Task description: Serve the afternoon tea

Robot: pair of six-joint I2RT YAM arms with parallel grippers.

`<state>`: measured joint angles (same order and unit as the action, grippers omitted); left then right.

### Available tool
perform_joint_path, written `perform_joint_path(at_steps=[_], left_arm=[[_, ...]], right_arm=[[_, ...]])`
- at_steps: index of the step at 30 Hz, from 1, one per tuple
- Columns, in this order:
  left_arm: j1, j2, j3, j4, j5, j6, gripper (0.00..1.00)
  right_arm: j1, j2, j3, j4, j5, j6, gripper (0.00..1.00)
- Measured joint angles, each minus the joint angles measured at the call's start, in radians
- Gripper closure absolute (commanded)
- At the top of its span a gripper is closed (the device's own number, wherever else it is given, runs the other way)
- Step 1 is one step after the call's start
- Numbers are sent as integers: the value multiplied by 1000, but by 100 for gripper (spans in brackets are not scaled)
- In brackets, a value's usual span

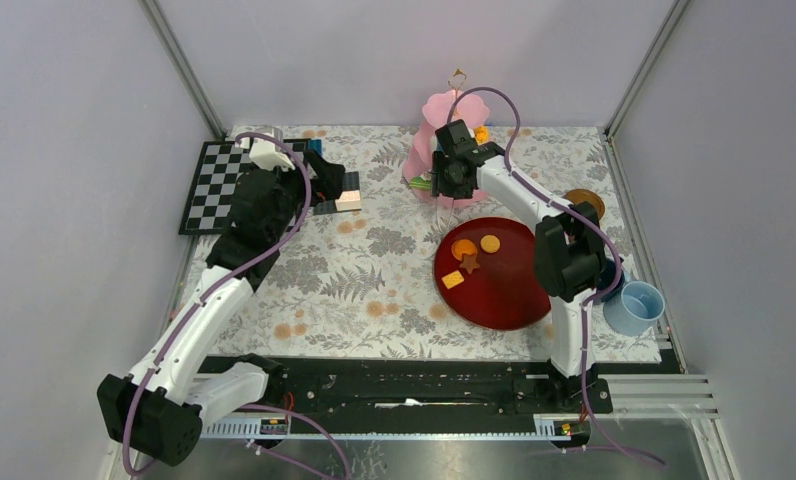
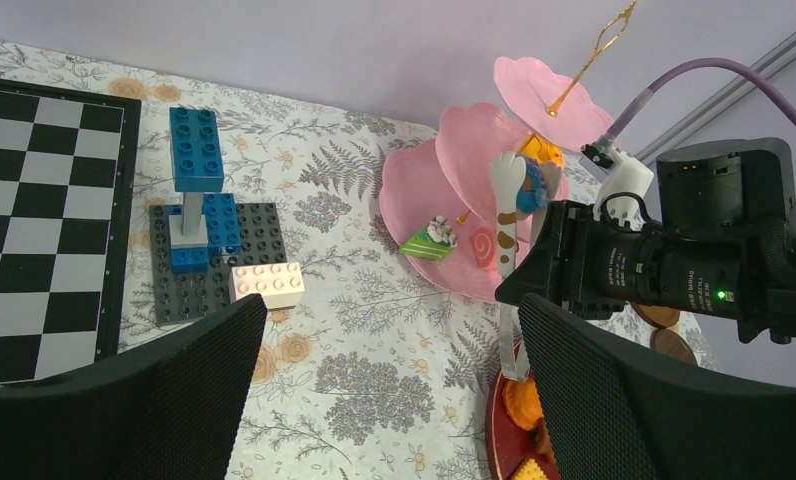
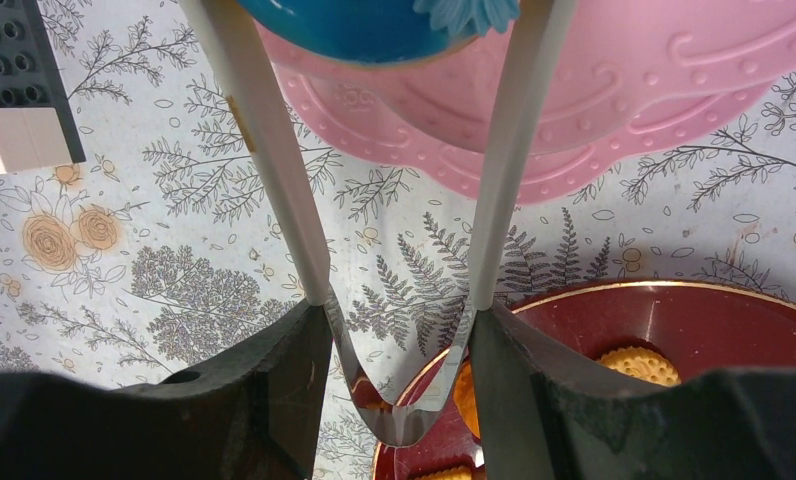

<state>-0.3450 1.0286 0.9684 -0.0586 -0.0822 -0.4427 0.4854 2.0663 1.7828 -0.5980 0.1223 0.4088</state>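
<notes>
Glimpses only of the blue sweet (image 3: 359, 25): the right wrist view cuts it off at the top, pinched between the tips of the white tongs (image 3: 274, 170), close against the tiers of the pink stand (image 3: 624, 90). The right fingers (image 3: 294, 360) are clamped on the tongs' arms. Overhead, the right arm hides that grip; the stand is at the far edge of the surface (image 1: 374, 290), with the dark red tray (image 1: 504, 290) and its biscuits (image 1: 489, 243) nearer. The left wrist view shows a green cake piece (image 2: 429, 242) on the lowest tier. The left fingers (image 2: 224, 345) stand apart, holding nothing.
</notes>
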Motion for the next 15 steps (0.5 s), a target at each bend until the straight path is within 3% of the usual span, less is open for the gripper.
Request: perform_joint_path(at_steps=[15], left_arm=[[1,2,0,0,0,0,1]], right_arm=[[0,0,4,6,16,-1,41]])
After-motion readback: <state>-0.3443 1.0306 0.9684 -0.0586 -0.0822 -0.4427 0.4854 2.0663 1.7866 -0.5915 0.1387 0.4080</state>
